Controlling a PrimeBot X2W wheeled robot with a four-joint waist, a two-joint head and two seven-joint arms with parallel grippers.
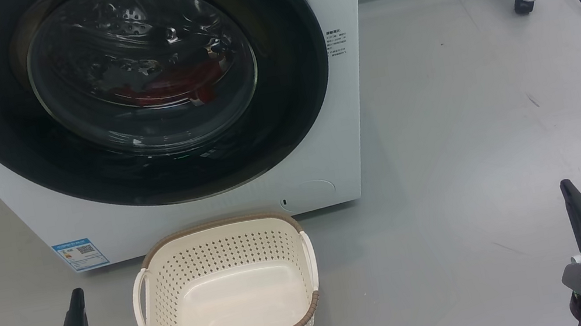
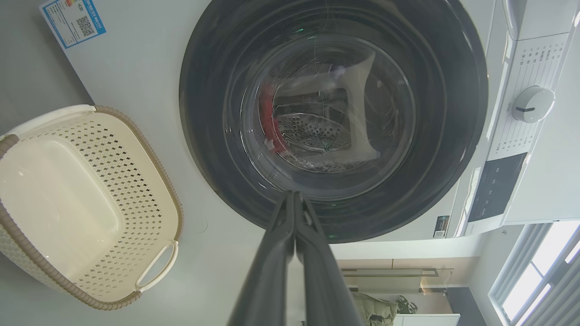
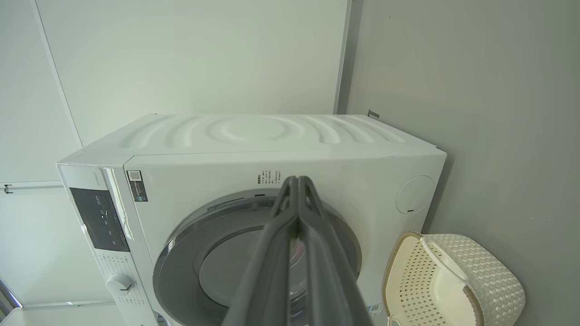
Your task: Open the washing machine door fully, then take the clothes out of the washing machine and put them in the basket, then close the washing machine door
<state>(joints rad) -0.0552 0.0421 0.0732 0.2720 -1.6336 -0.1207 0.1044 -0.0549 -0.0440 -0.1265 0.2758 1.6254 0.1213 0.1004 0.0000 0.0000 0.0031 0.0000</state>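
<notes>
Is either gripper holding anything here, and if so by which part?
Nothing is held: the left gripper and right gripper are both shut and empty.

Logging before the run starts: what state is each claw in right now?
Left claw: closed, holding nothing.
Right claw: closed, holding nothing.

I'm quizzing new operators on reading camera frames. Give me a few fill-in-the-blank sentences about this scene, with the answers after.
1. The washing machine door is ___.
2. The clothes seen through it are ___ in colour.
3. The basket on the floor is ___.
4. The left gripper and right gripper are both ___, holding nothing.
Missing words: closed, red, empty, shut.
</notes>
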